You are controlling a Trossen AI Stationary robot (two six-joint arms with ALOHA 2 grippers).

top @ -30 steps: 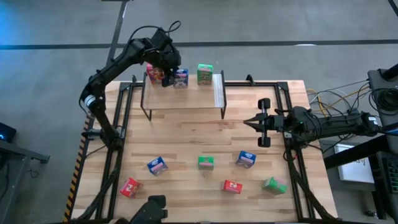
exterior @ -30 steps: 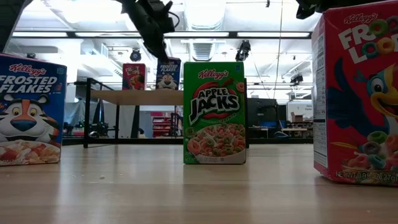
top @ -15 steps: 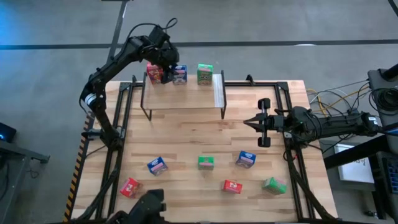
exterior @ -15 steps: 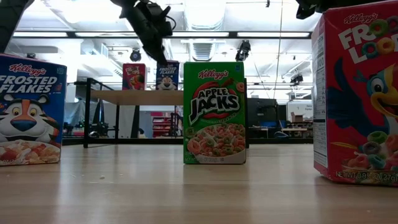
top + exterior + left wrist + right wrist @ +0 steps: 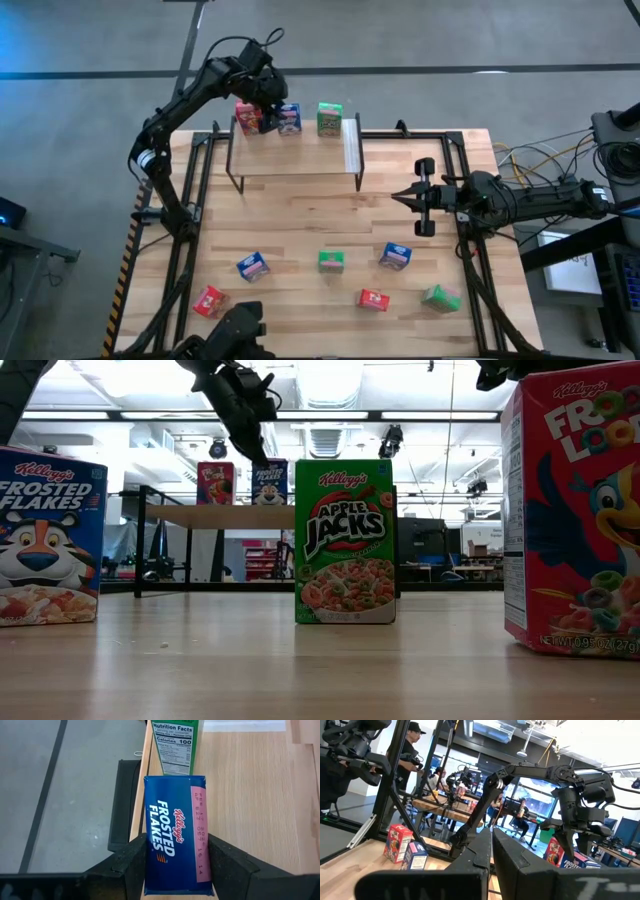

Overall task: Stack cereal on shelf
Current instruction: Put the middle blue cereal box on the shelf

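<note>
The shelf (image 5: 295, 160) stands at the table's far side. On its top board stand a red cereal box (image 5: 247, 117), a blue one (image 5: 289, 119) and a green one (image 5: 330, 118). My left gripper (image 5: 268, 108) reaches down from above, its fingers on either side of the blue box (image 5: 175, 840). My right gripper (image 5: 400, 197) hovers shut over the table's right half, pointing left. Six more boxes lie on the near half: blue (image 5: 253, 266), green (image 5: 331, 261), blue (image 5: 395, 256), red (image 5: 209, 300), red (image 5: 374, 299), green (image 5: 440, 297). My left gripper pinches the blue box by its upper end (image 5: 150, 855), one finger (image 5: 127, 862) on each broad side. The fingers come from above, pointing down. The box is upright, its bottom on the shelf's top board, between the red box and the green one (image 5: 176, 745).
The low view shows the near boxes large: Frosted Flakes (image 5: 45, 535), Apple Jacks (image 5: 345, 540) and Froot Loops (image 5: 575, 510). Bare shelf board lies in front of the three standing boxes. Black frame rails run along both table sides. People show in the room beyond.
My left gripper has carried the blue box a little toward the far edge and lowered it. The box has gone from held slightly raised to standing on the shelf top beside the red box. For the last half second the gripper has stayed still.
</note>
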